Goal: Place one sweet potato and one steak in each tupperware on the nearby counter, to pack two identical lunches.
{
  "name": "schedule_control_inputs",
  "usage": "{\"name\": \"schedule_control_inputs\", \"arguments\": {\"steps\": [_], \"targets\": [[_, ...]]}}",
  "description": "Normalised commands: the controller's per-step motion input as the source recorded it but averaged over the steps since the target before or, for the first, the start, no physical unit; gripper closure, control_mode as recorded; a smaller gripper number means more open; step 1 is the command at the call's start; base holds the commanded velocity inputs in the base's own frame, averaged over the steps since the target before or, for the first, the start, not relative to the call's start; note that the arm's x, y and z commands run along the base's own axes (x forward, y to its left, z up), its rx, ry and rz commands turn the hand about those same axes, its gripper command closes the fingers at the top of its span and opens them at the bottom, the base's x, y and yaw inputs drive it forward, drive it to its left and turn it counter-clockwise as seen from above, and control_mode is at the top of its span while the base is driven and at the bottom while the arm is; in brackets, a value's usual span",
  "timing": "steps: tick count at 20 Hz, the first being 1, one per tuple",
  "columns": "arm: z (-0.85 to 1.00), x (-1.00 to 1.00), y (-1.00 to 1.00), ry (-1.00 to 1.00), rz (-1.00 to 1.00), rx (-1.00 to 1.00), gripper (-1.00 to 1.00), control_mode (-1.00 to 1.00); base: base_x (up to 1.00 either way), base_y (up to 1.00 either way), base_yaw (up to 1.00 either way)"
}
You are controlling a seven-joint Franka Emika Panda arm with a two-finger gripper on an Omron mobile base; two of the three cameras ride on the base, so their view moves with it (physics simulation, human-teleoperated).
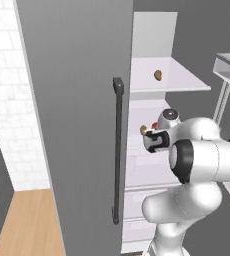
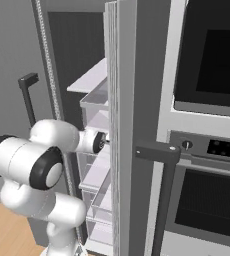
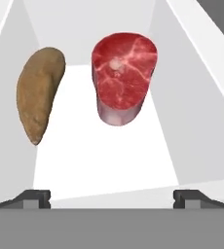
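Observation:
In the hand view a brown sweet potato [image 3: 38, 99] lies at the left and a red marbled steak [image 3: 122, 78] stands just right of centre, both on a white fridge shelf [image 3: 109, 160]. My gripper [image 3: 112, 199] is open and empty. It is short of both, with the steak ahead between its fingertips [image 3: 36, 198]. From the left base view my hand [image 1: 159, 140] reaches onto the middle shelf, where that sweet potato [image 1: 143, 130] shows just beyond it. Another sweet potato [image 1: 158, 75] lies on the shelf above. The tupperware and the counter are out of view.
The grey fridge door [image 1: 77, 115] with its dark vertical handle [image 1: 118, 150] stands close on the left of my arm. Another door edge [image 2: 122, 125] hides the hand in the right base view. A built-in oven [image 2: 212, 125] is at the right. Shelf walls narrow toward the back.

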Motion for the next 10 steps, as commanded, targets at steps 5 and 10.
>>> {"name": "schedule_control_inputs", "arguments": {"steps": [5, 10], "targets": [[-0.13, 0.44, -0.18, 0.00, 0.00, 0.00, -1.00, -1.00, 0.00, 0.00, 0.00], [-0.16, 0.44, -0.13, 0.00, 0.00, 0.00, -1.00, -1.00, 0.00, 0.00, 0.00]]}}
